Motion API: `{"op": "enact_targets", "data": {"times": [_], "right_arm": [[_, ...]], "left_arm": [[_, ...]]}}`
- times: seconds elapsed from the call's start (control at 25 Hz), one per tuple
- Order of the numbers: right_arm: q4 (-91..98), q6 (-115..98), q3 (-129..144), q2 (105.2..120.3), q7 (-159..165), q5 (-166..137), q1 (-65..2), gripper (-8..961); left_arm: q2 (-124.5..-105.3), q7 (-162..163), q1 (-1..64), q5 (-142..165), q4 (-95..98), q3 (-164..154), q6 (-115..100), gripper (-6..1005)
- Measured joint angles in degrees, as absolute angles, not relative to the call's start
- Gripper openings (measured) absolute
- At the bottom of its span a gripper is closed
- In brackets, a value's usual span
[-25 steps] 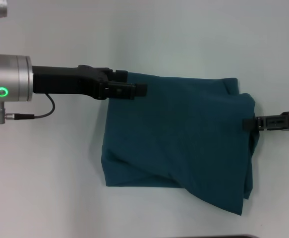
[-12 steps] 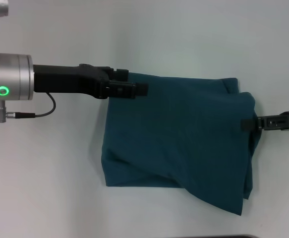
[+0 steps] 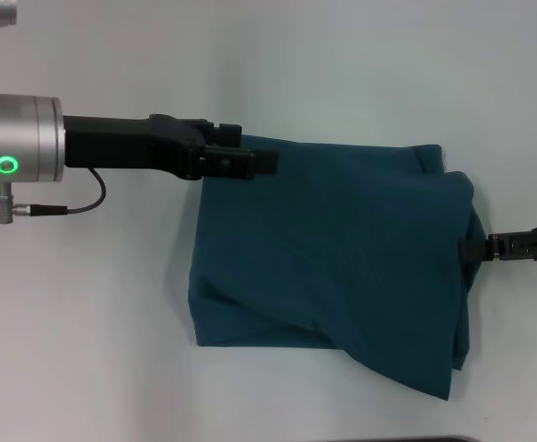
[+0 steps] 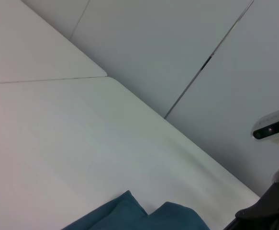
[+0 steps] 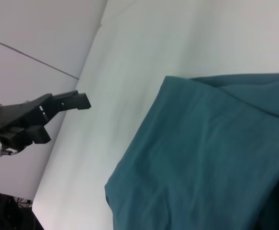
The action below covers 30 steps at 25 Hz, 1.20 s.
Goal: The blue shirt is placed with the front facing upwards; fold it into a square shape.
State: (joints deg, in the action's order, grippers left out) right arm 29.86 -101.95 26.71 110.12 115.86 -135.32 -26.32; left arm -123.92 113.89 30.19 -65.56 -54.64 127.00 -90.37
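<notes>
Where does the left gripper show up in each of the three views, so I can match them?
Head view: the left gripper sits at the far left corner of the blue shirt.
Left wrist view: its own fingers are not in the picture; only a strip of shirt shows.
Right wrist view: it appears farther off, above the table beside the shirt.
Shared landmark: the shirt.

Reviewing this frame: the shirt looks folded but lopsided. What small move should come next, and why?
Probably move the right gripper in over the shirt's right edge and close it, then square up the near right corner. The blue shirt lies folded with its plain side up, but that corner sags past the straight near edge. The left gripper sits over the far left corner; the right gripper is at the right edge. Neither visibly holds cloth.
</notes>
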Motion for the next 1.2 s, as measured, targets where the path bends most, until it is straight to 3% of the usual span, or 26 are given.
{"op": "enact_targets", "data": {"times": [1.2], "right_arm": [[29.0,-97.5,27.4,112.82,115.2,-137.3,-28.2,680]], "left_arm": [[-123.92,113.3,30.5,-65.7,-54.5,126.9,-90.5,894]]}}
